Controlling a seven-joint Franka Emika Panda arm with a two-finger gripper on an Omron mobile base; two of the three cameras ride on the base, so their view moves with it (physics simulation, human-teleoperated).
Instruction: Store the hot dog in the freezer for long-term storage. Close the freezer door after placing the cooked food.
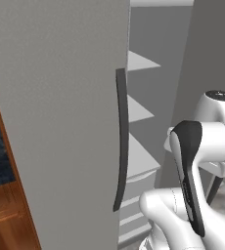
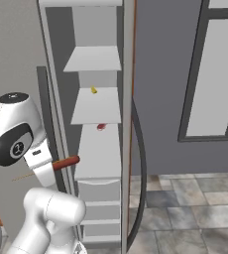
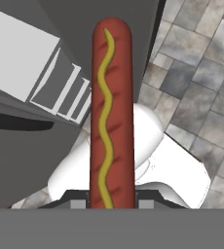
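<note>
The hot dog (image 3: 111, 112), reddish-brown with a wavy yellow mustard line, sticks out roughly level from between my gripper's (image 3: 111, 204) fingers, which are shut on its near end. In the right base view the hot dog (image 2: 66, 162) sticks out of the gripper (image 2: 47, 167) toward the freezer (image 2: 97, 149), level with the shelf above the drawers and just outside the opening. The freezer door (image 2: 128, 99) stands open and is seen edge-on, with its curved dark handle (image 2: 142, 163). From the left, the freezer door (image 1: 205, 49) is the grey panel right of the shelves.
The twin grey door (image 1: 60, 122) is shut, with its dark handle (image 1: 122, 141). A small yellow item (image 2: 93, 90) and a small red item (image 2: 101, 126) lie on the white shelves. Drawers (image 2: 98, 191) sit below. A wooden cabinet (image 1: 7, 215) is at left and a window (image 2: 220, 74) at right.
</note>
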